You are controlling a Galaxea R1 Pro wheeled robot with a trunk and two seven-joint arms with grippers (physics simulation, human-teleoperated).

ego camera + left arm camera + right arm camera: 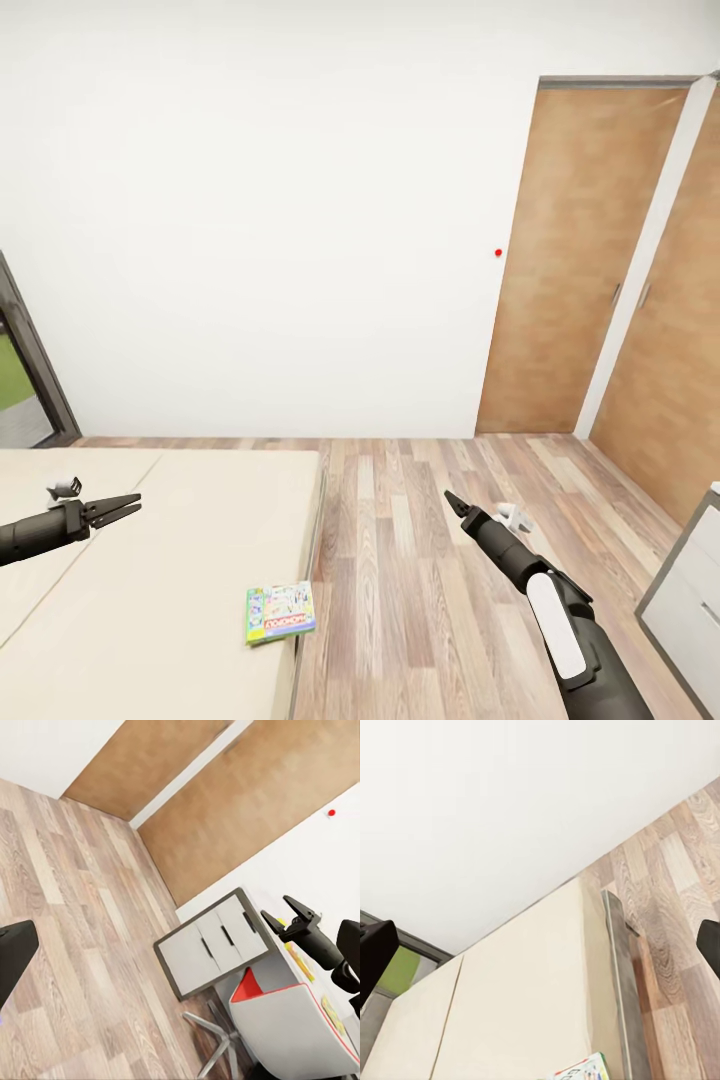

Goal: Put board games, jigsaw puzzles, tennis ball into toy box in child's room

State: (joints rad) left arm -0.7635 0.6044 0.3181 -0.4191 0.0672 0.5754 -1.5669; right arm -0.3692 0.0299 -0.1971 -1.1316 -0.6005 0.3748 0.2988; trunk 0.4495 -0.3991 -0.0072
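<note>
Head view: the robot is facing a white wall, with the bed [150, 560] at lower left and plank floor [420, 560] to its right. One board game [280, 612], green-edged with a pale printed cover, is lying flat on the mattress near the bed's floor-side edge; its corner is also showing in the right wrist view [585, 1070]. No second game is showing on the visible part of the bed.

The left gripper [122, 508] is hovering over the mattress with its fingers spread apart and nothing between them, well apart from the game. The right gripper [452, 499] is hanging over the floor beside the bed; in the head view its fingers are appearing close together, but the left wrist view [286, 913] is showing them parted, and empty.

The left wrist view is also showing a grey cabinet [214, 945], a red-trimmed chair [289, 1024] and a pale desk edge [296, 960] carrying small yellow objects, too small to identify.

Progress, as a judgement: this game is not yet picked up, so carrying it to the toy box is remaining; the status of the other toys cannot be told.
</note>
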